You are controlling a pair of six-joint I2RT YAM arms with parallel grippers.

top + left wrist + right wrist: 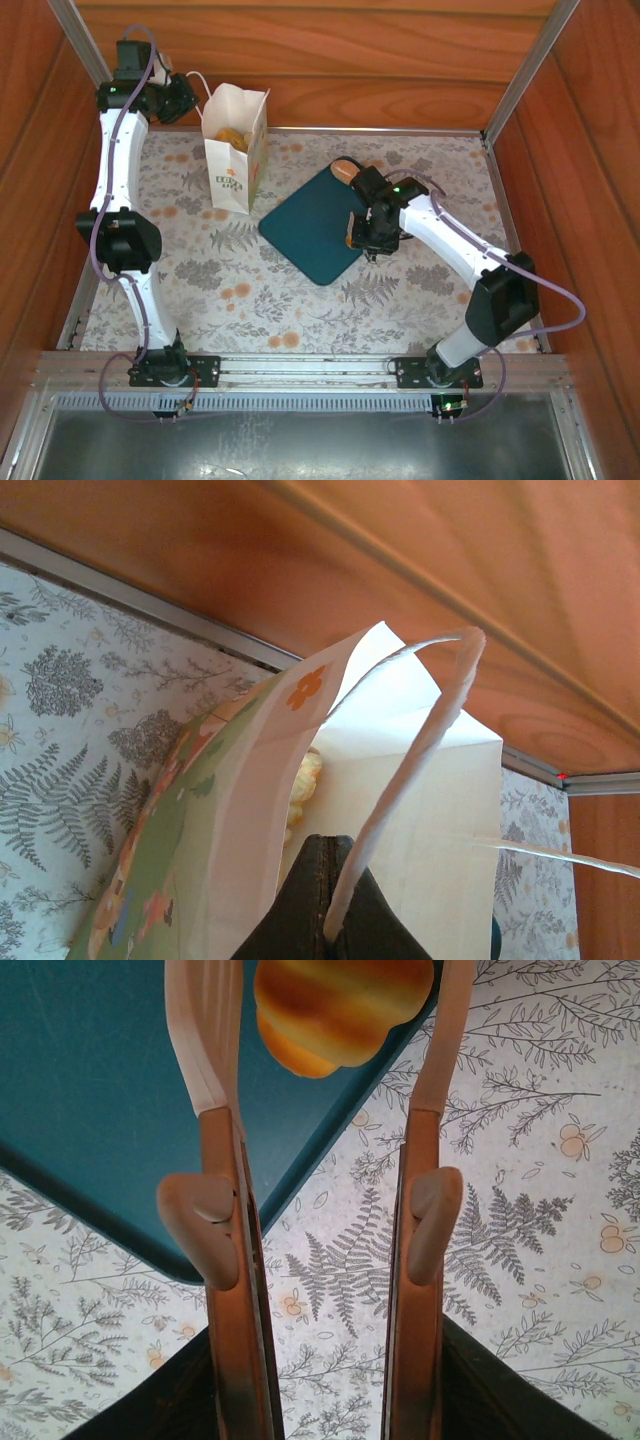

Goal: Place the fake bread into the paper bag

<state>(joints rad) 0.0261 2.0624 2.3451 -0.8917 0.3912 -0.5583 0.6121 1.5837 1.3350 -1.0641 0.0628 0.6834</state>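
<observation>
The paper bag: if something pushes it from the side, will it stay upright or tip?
It probably tips easily: the paper bag stands tall on a narrow base. Its thin walls look floppy; one side bows outward in the left wrist view. The left gripper, shut on a cord handle, likely steadies it.

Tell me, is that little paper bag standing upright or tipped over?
Upright: the paper bag stands on its base, mouth open upward, with fake bread visible inside.
</observation>
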